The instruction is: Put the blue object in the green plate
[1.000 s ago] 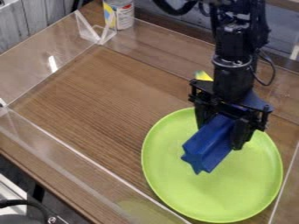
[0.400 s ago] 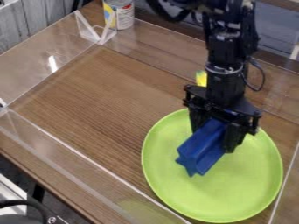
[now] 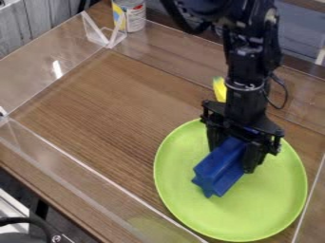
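Observation:
The blue object (image 3: 219, 174), a ridged royal-blue block, hangs tilted over the green plate (image 3: 273, 204), its lower end down at the plate's middle and its upper end up between my fingers. My gripper (image 3: 238, 152) points straight down and is shut on that upper end, one black finger on each side of it. I cannot tell whether the block's lower end touches the plate.
A yellow banana (image 3: 219, 90) peeks out just behind the gripper, beyond the plate's far rim. Clear plastic walls (image 3: 51, 71) ring the wooden table. A can (image 3: 127, 14) and a clear stand sit at the back left.
The gripper has come down slightly with the blue block, bringing the block's lower end closer to the plate. Its grip looks unchanged.

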You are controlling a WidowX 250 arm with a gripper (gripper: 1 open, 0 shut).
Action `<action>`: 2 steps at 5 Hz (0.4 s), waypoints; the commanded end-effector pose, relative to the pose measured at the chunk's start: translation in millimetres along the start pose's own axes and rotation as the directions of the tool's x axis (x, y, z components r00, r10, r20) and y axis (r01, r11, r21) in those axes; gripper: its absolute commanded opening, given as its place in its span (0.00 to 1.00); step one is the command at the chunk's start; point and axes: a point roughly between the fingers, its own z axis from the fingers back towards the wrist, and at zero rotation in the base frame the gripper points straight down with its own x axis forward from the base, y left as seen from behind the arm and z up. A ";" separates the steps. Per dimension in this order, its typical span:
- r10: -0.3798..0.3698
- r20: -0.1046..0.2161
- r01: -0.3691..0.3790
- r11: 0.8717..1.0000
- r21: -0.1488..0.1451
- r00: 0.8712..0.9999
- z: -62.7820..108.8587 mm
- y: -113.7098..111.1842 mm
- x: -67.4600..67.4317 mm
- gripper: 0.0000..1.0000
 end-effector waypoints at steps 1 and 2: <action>-0.004 0.024 0.004 1.000 -0.001 1.000 7.8 -3.1 2.4 1.00; 0.000 0.025 0.000 1.000 -0.002 1.000 14.9 -3.2 1.8 1.00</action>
